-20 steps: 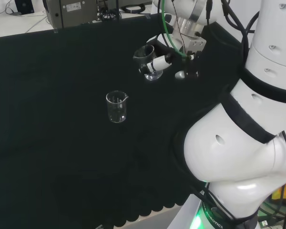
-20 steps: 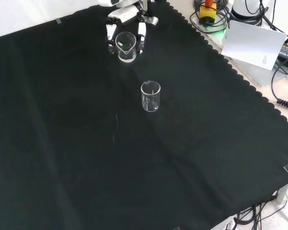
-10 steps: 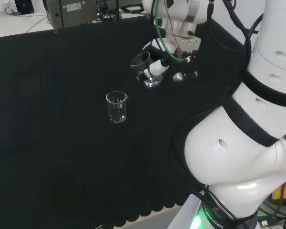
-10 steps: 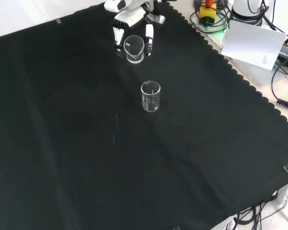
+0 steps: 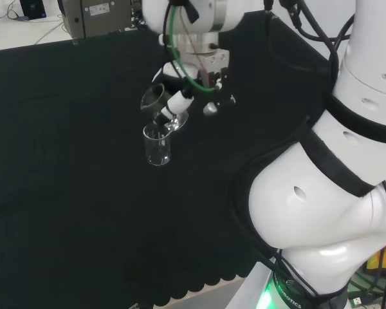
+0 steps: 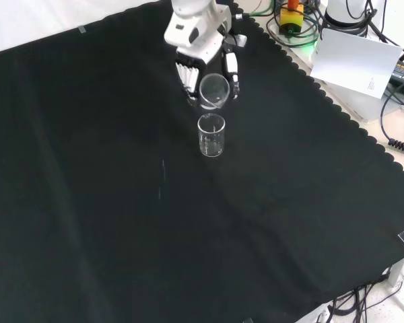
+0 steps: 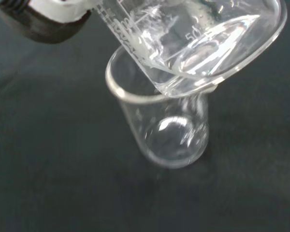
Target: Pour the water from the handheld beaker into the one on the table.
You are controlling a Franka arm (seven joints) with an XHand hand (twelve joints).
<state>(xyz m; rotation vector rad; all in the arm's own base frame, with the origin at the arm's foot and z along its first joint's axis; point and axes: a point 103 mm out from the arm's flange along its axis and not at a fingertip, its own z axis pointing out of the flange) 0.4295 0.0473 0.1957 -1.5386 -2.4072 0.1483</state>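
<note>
Head view gives you the layout: on the black surface point(image 5: 64, 193) the empty beaker point(image 5: 157, 145) stands upright, and the hand point(image 5: 180, 100) hangs just above it with its fingers point(image 6: 184, 73) curled round the tilted beaker point(image 6: 213, 91). Both are thin, clear glass, so judge them light, slick and breakable. Keep your hold on the wall, below the rim. In the wrist view, water point(image 7: 203, 48) pools at the lip, right over the lower mouth.

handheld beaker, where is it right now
Front view: the handheld beaker is tilted in the hand, just above the rim of the table beaker, near the cloth's top middle.
</note>
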